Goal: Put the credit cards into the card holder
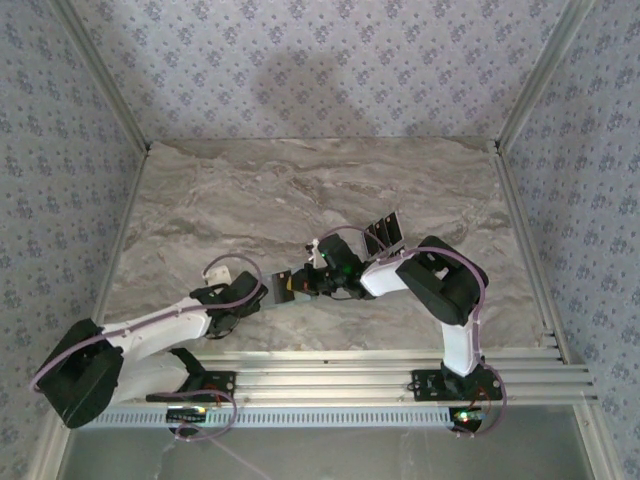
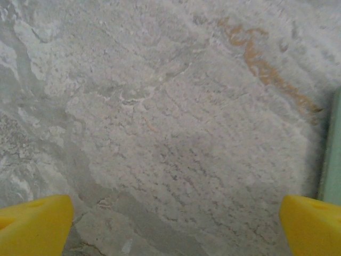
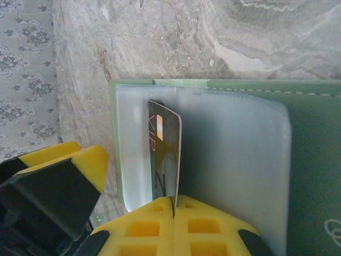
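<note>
One credit card (image 3: 165, 154) stands on edge against the clear sleeve (image 3: 234, 160) of the open card holder (image 3: 314, 138), pinched between the right gripper's (image 3: 174, 205) jaws. Just beside the holder, the left gripper (image 2: 176, 224) is spread wide and empty. Insertion is in hand; next, the card probably needs pushing deeper into the sleeve.

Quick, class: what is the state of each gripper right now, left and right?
Left gripper: open, holding nothing.
Right gripper: shut on a credit card.

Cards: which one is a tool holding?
The card with the orange mark, pinched on edge by the right tool at the holder; the others lie together on the table.
</note>
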Controlling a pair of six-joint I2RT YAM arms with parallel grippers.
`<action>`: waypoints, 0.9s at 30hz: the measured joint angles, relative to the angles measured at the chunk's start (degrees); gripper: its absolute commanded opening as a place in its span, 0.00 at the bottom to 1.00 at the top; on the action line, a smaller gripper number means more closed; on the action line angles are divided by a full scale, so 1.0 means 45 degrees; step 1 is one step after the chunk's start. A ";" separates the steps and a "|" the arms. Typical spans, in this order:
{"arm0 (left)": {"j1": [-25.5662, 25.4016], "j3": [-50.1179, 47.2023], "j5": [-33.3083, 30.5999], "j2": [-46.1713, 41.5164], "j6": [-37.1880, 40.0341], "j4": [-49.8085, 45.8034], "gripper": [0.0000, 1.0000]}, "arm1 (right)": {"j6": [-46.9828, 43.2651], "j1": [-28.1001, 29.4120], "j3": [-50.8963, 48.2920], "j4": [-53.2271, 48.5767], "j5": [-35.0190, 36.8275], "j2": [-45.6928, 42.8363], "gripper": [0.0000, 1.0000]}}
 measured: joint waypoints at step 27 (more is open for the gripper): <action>0.0000 -0.0301 0.0180 0.0389 -0.0102 0.0801 0.97 | -0.1749 0.0199 0.1598 -0.4595 0.0593 -0.0918 0.46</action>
